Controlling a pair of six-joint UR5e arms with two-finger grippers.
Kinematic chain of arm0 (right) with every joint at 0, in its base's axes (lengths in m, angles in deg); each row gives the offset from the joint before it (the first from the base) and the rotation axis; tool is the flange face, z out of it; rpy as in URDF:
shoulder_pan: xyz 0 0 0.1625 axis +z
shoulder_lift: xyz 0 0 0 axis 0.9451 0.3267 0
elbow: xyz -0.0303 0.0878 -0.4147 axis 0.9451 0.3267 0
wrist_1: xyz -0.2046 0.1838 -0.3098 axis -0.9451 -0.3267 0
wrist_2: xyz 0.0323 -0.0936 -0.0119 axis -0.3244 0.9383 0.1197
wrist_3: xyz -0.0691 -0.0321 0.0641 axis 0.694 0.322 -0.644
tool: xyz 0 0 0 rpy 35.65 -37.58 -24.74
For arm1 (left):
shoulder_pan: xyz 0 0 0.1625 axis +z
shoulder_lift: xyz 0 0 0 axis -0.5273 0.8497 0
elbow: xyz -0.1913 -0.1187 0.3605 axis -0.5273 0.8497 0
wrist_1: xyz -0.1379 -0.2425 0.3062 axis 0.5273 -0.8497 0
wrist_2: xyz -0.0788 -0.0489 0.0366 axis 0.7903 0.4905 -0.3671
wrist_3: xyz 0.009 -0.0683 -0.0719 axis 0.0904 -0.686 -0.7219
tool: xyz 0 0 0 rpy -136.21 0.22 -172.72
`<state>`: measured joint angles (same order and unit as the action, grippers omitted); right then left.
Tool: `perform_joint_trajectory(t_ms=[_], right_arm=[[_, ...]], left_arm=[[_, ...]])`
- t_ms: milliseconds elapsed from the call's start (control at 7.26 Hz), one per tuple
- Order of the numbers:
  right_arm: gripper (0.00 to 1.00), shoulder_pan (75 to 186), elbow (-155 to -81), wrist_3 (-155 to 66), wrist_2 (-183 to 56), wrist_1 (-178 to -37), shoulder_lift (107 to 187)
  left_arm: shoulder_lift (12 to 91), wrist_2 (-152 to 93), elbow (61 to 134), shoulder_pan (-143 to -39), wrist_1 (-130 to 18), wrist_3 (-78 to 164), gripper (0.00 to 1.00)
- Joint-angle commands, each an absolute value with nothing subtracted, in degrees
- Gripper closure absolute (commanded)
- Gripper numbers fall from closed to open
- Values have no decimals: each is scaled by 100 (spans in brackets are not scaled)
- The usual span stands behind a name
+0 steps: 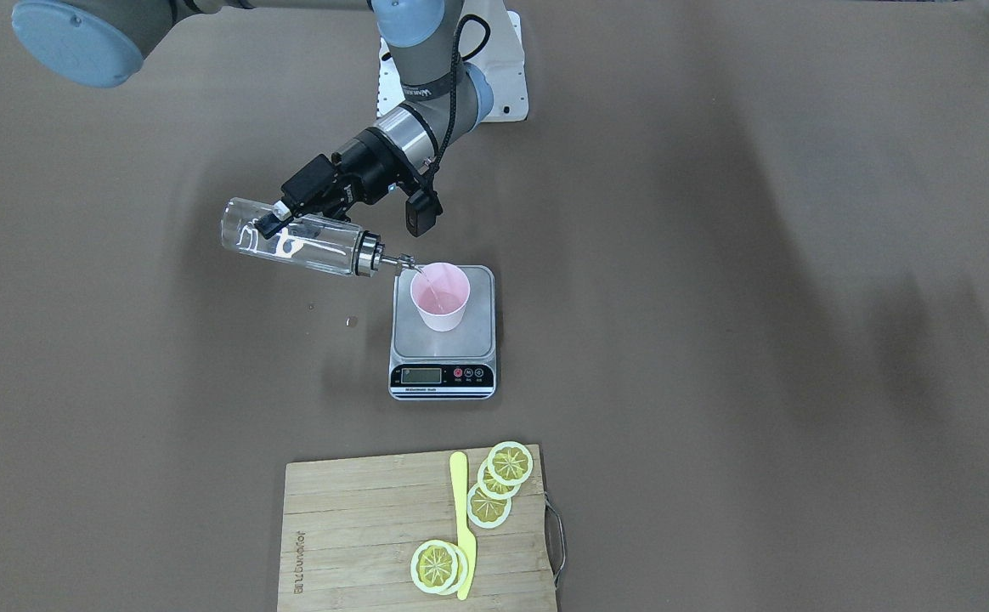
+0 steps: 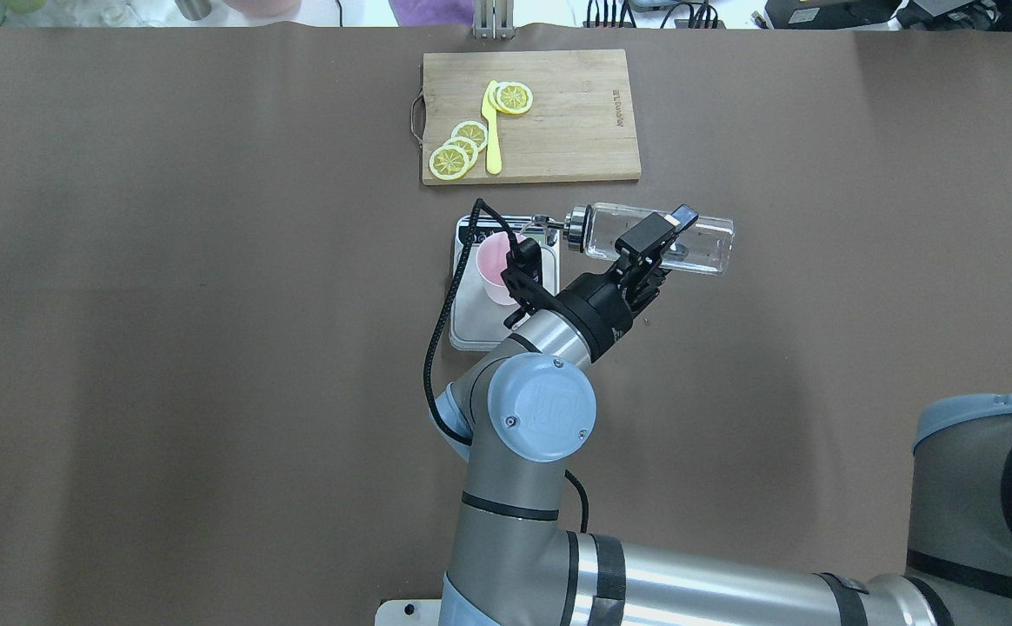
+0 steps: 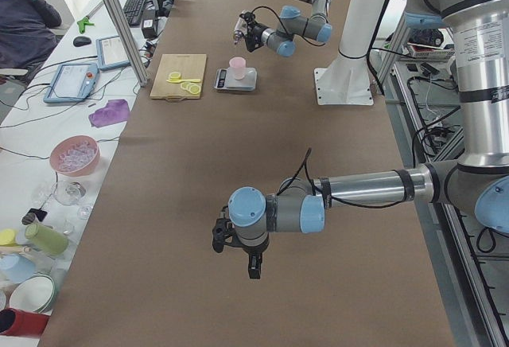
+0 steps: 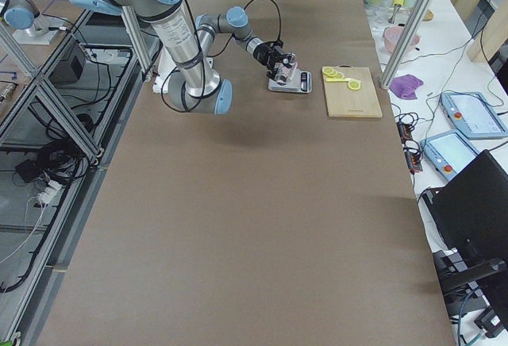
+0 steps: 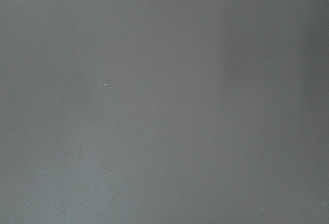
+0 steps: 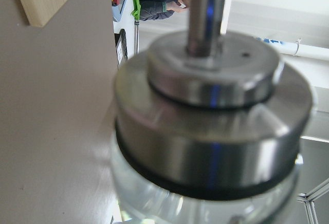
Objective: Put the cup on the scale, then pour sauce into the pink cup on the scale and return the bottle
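The pink cup (image 1: 440, 296) stands upright on the scale (image 1: 443, 340), towards the platform's back. My right gripper (image 1: 278, 219) is shut on the clear bottle (image 1: 295, 238), which lies almost level with its spout over the cup's rim. The clear sauce (image 1: 291, 248) pools along the bottle's lower side, and a thin line of it runs from the spout into the cup. From overhead, the bottle (image 2: 697, 243) lies right of the cup (image 2: 496, 269). The bottle's metal collar (image 6: 213, 131) fills the right wrist view. My left gripper (image 3: 220, 242) hangs low over bare table, far from the scale; I cannot tell its state.
A wooden cutting board (image 1: 358, 544) with lemon slices (image 1: 499, 480) and a yellow knife (image 1: 463, 527) lies beyond the scale. A few small drops (image 1: 352, 321) mark the table beside the scale. A person (image 3: 24, 21) sits by the table's far side.
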<state>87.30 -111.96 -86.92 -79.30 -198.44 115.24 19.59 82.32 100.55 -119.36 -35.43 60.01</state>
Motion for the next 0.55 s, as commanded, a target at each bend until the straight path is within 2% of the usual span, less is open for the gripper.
perform_joint_trajectory(t_ms=[0,413], right_arm=[[100,8737,-11205,-8738,-7937,-19804,11517],[100,8737,-11196,-8738,-7955,-19593,11526]], left_arm=[[1968,8233,10065,-11937,-3550,6001,2],[1977,8233,10091,-11928,-3550,6001,2]])
